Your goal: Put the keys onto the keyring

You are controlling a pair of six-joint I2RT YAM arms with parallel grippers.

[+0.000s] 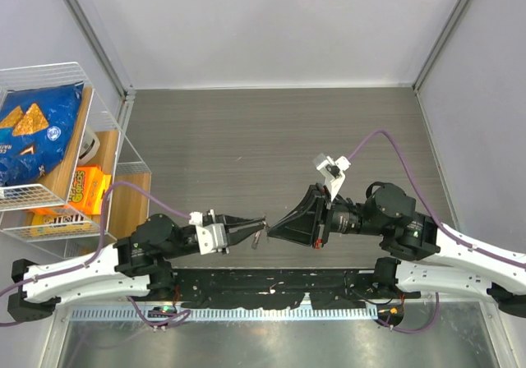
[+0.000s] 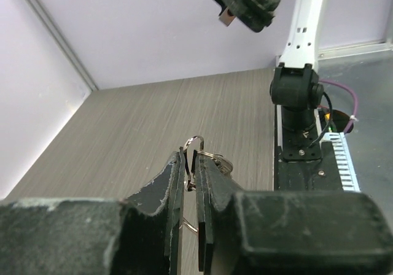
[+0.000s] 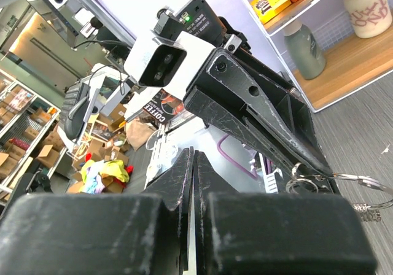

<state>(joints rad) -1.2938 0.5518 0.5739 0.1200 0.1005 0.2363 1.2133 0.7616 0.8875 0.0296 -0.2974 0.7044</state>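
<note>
Where scuffed left jaws pinch, thin wire keyring (image 2: 195,138) curves.

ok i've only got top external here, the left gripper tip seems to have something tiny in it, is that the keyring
observer: yes. in the left wrist view the left gripper is pinched on the keyring, and the ring's loop pokes out past the fingertips.
operator: any key with it
observer: a silvery key lies against the ring just beside one finger. i can't tell whether it's threaded on.
operator: and the right gripper, is it carrying anything
observer: no. the right wrist view shows the right gripper shut, with nothing between its fingers.
</note>
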